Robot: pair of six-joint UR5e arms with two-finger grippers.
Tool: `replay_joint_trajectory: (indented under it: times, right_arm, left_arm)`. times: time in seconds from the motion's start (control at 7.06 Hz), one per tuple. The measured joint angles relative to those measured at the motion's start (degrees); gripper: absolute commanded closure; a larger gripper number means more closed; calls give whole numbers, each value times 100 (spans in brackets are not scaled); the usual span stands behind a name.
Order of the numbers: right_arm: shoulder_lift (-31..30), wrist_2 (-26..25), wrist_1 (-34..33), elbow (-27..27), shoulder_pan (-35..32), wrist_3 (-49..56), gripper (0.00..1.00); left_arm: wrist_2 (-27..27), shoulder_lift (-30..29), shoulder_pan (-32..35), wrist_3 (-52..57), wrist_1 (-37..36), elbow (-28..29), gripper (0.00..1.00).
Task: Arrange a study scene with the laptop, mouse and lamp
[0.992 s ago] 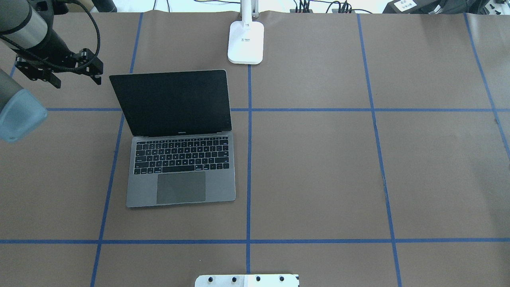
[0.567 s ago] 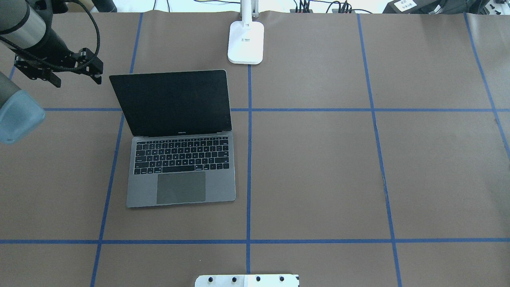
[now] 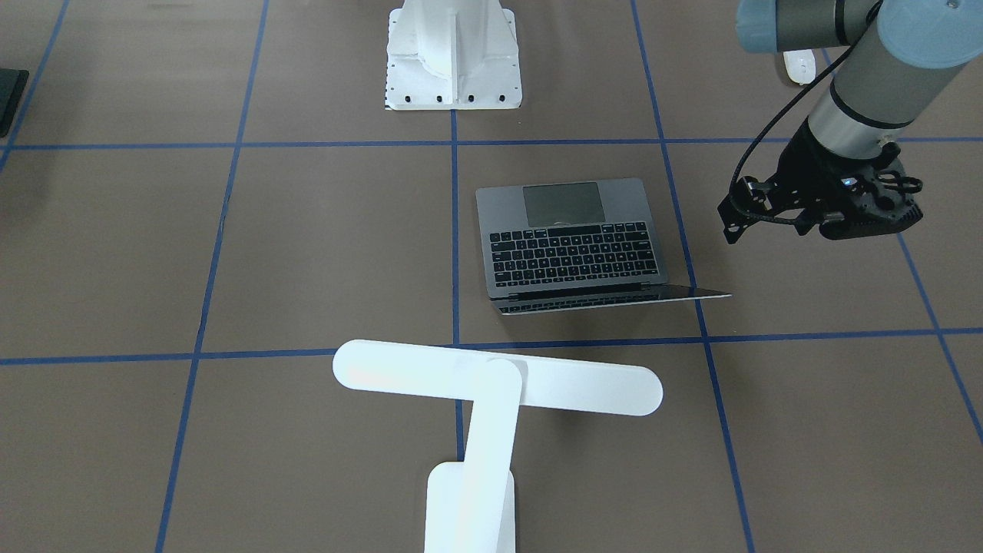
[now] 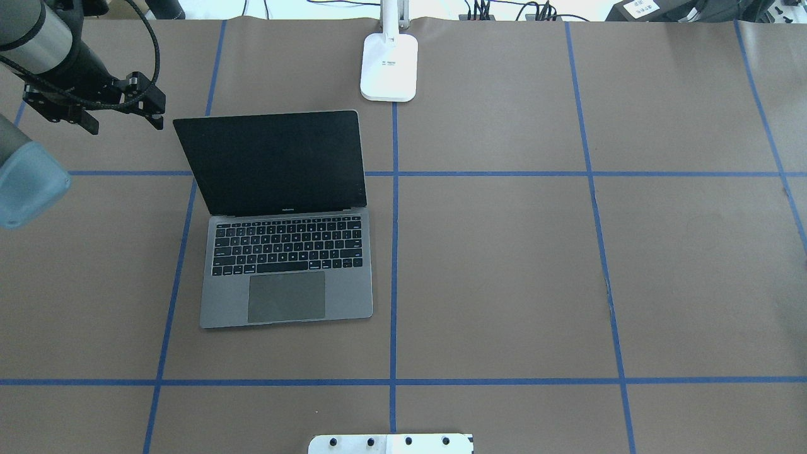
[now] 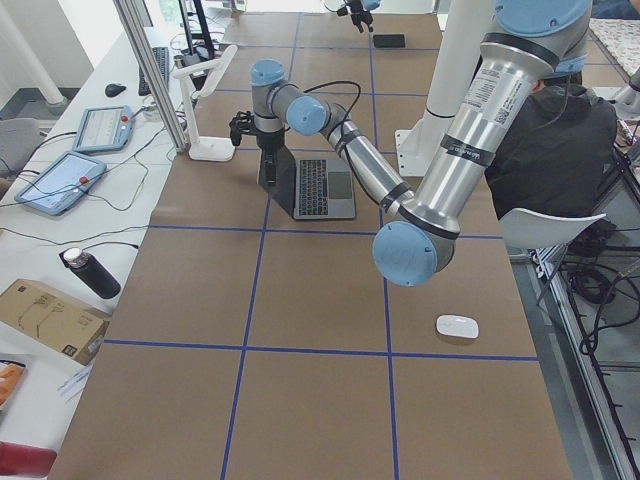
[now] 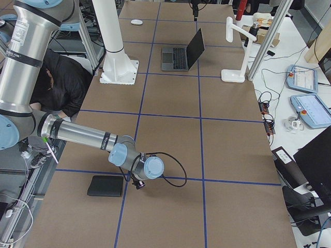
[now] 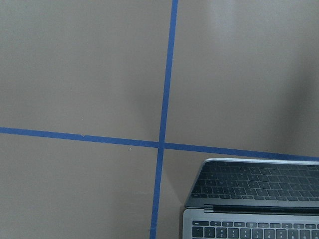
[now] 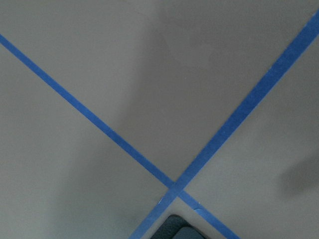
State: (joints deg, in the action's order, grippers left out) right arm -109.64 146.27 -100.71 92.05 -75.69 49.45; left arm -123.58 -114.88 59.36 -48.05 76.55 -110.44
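Since a second ago the left gripper (image 4: 93,108) has drifted a little toward the far edge of the table (image 4: 504,252); the right gripper has moved lower and sideways. It hangs above the bare surface just beside the left corner of the laptop's screen, touching nothing. That reads as an arm clearing away from the laptop (image 4: 287,265), not reaching for it. Its wrist view shows only tape lines and the laptop's corner, and its fingers are apart. I see nothing carried.

The laptop lies open in the left half of the table, just left of the centre tape line. Its keys are toward the robot's edge and its screen leans back toward the far edge. The lamp (image 4: 389,66) stands at the middle of the far edge, just behind the screen. In the front-facing view its bar head reaches toward the laptop's back, probably so light falls on the keys.

The mouse (image 5: 457,326) sits well apart from both, near the robot's edge toward the left end of the table. It probably has yet to be brought beside the laptop. The right gripper (image 6: 135,182) hovers low at the right end, just beside a black mouse pad (image 6: 106,186). The side view does not show how its fingers stand.
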Motion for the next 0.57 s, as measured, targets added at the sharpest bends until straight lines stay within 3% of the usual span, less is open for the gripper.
replay_joint_trajectory:
  times: [0.57]
  right_arm:
    - [47, 8, 1, -497, 199, 162, 0]
  left_arm:
    - [0, -1, -3, 20, 8, -39, 0]
